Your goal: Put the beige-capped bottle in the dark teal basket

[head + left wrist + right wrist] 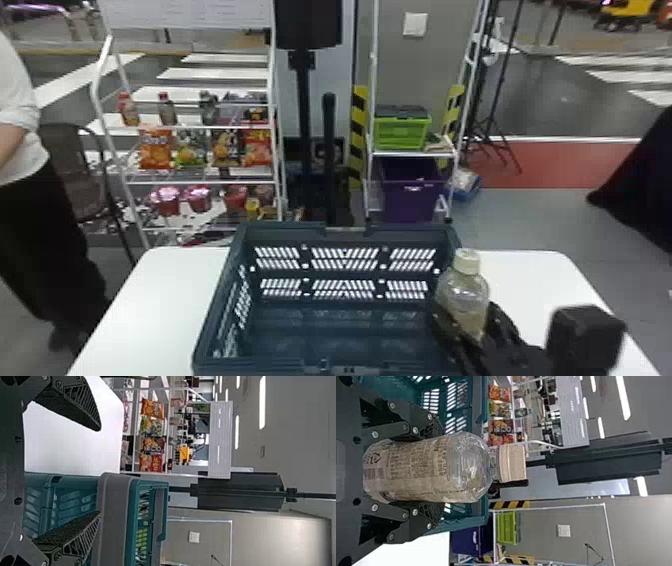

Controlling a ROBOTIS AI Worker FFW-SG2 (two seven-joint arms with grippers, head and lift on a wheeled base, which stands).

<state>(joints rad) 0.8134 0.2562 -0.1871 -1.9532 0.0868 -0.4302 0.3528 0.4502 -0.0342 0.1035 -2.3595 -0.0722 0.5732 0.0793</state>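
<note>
Currently, beige-capped bottle (462, 295): upright, cap (467, 261) uppermost, label round its body. Position: at the right side of the dark teal basket (287, 229), in line with the right wall in the head view; whether it is over the rim or just outside, I cannot tell. My right gripper (466, 312) holds it, one finger against each side of the body, below the cap. Basket: on the white table (165, 285). Left gripper (100, 471): fingers spread wide, nothing between them, table and basket beyond. Far left: white rack (200, 183) with snack bags (156, 150). Far right: green crate (401, 133) above purple bin (410, 200).
</note>
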